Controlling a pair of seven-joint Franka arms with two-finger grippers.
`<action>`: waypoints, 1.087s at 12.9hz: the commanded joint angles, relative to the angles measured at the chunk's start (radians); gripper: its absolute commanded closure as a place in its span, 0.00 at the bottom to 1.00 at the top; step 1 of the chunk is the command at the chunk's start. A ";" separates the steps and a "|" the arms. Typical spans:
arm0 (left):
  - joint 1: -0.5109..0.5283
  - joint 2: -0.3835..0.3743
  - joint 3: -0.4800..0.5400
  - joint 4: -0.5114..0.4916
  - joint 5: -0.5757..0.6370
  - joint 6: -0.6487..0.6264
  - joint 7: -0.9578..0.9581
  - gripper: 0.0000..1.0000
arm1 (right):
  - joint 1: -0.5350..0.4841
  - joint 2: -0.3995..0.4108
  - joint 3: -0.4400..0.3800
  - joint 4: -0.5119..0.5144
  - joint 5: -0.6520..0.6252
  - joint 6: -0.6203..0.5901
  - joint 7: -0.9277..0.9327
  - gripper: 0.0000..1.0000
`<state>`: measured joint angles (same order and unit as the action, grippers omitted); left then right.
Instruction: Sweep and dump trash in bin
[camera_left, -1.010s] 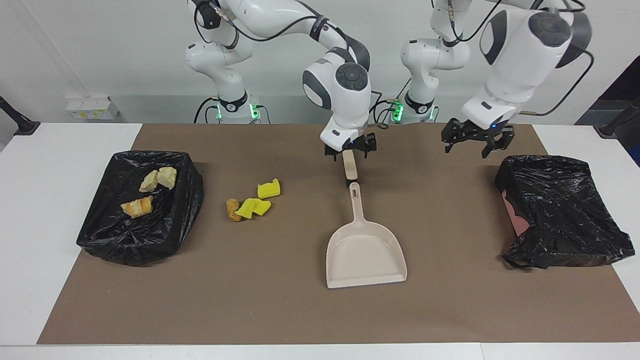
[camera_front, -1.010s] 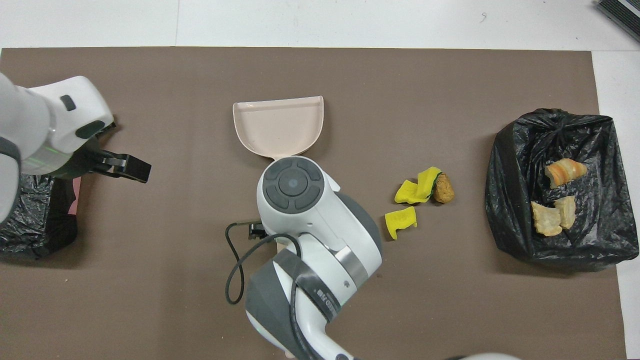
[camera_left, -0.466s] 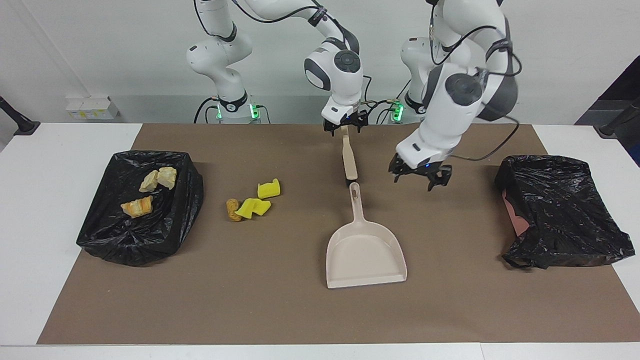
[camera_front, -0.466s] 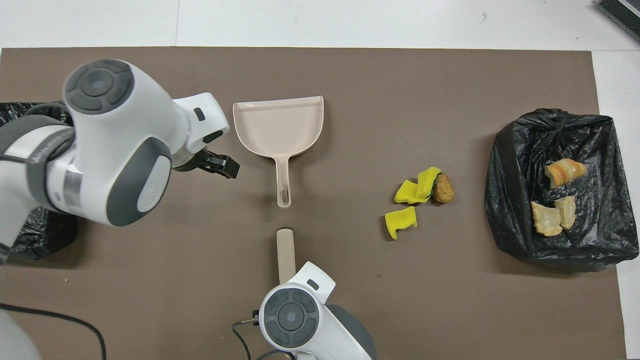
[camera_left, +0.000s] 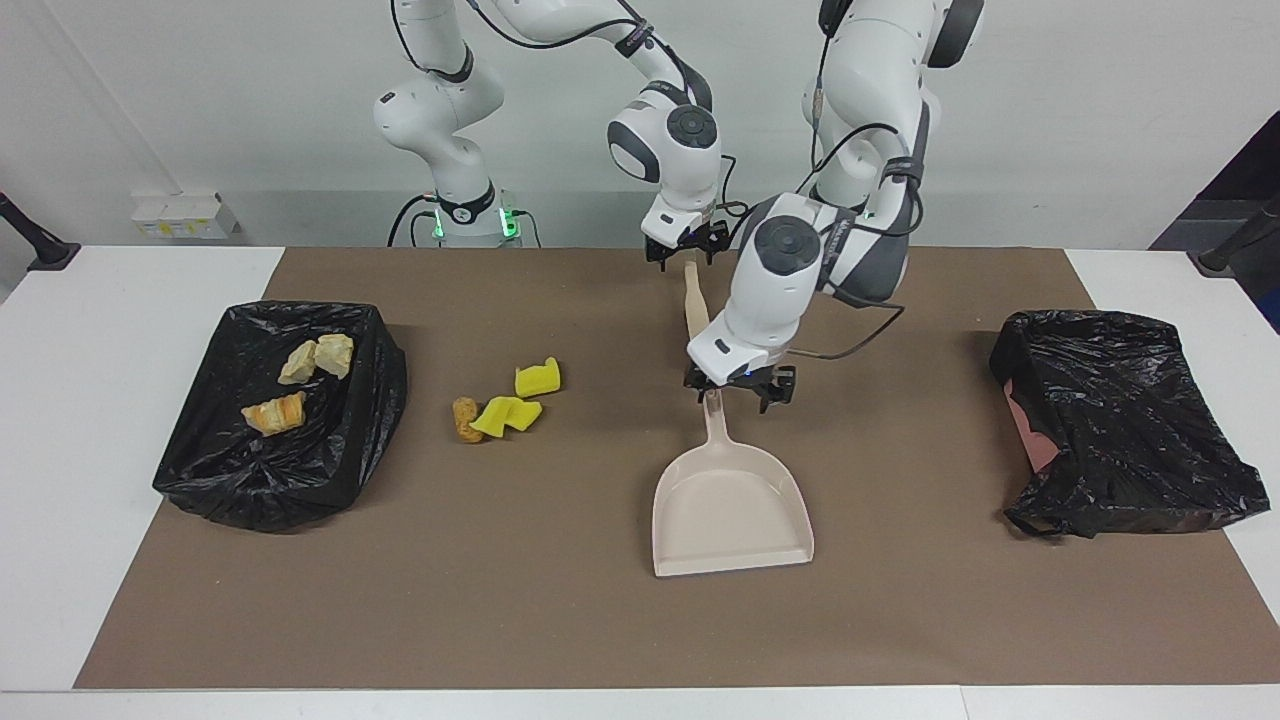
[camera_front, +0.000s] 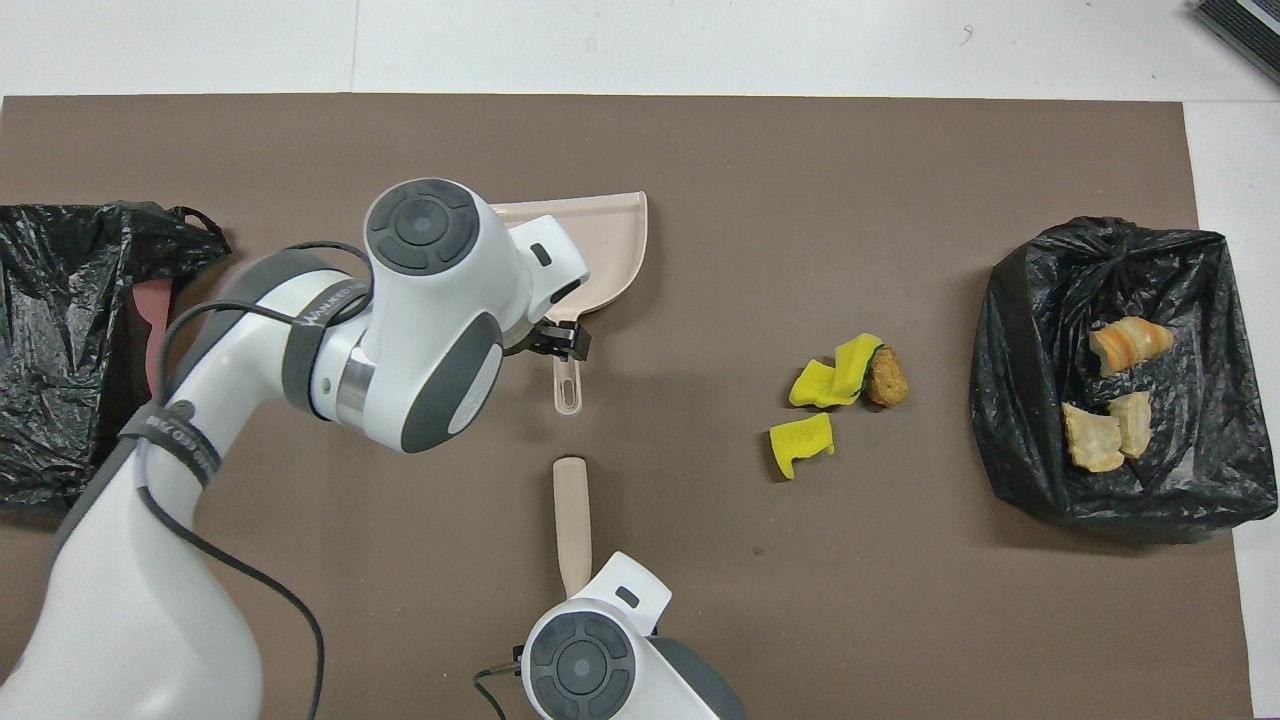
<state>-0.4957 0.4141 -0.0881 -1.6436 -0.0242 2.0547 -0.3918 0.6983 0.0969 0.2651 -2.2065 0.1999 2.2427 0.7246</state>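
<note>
On the brown mat (camera_left: 560, 620) that covers the desk (camera_left: 90, 330), the beige dustpan (camera_left: 732, 510) lies flat near the middle, its handle pointing toward the robots. The left hand (camera_left: 738, 389) sits low over the end of that handle with its fingers spread to either side of it – whether they touch it I cannot tell. The right hand (camera_left: 683, 249) is at the robots' edge of the mat, starting to close around the upper end of a beige brush handle (camera_left: 697, 310) that slants down toward the dustpan's handle; the brush's lower end is hidden by the left arm in the facing view. The trash is split – two bright yellow spongy pieces (camera_left: 520, 398) and a brown crumbly lump (camera_left: 465, 419) lie together on the mat, toward the right arm's end from the dustpan, the lump touching one yellow piece. Three golden-orange bread-like chunks (camera_left: 300, 385) already rest inside the black-lined bin (camera_left: 250, 480) at the right arm's end of the desk. A second black bag (camera_left: 1120, 430) with something pink showing at its side sits at the left arm's end
</note>
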 joint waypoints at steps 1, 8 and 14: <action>-0.049 0.057 0.018 0.045 0.017 0.033 -0.125 0.20 | 0.004 -0.010 -0.003 -0.015 0.023 0.026 0.013 0.78; -0.026 0.042 0.030 0.041 0.023 0.016 -0.125 1.00 | -0.028 0.020 -0.010 0.034 0.006 -0.035 0.016 1.00; 0.068 -0.015 0.030 0.045 0.084 0.015 0.098 1.00 | -0.179 -0.139 -0.012 0.048 -0.045 -0.259 -0.074 1.00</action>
<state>-0.4512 0.4361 -0.0534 -1.5932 0.0344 2.0850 -0.3734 0.5847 0.0490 0.2501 -2.1471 0.1689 2.0708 0.7104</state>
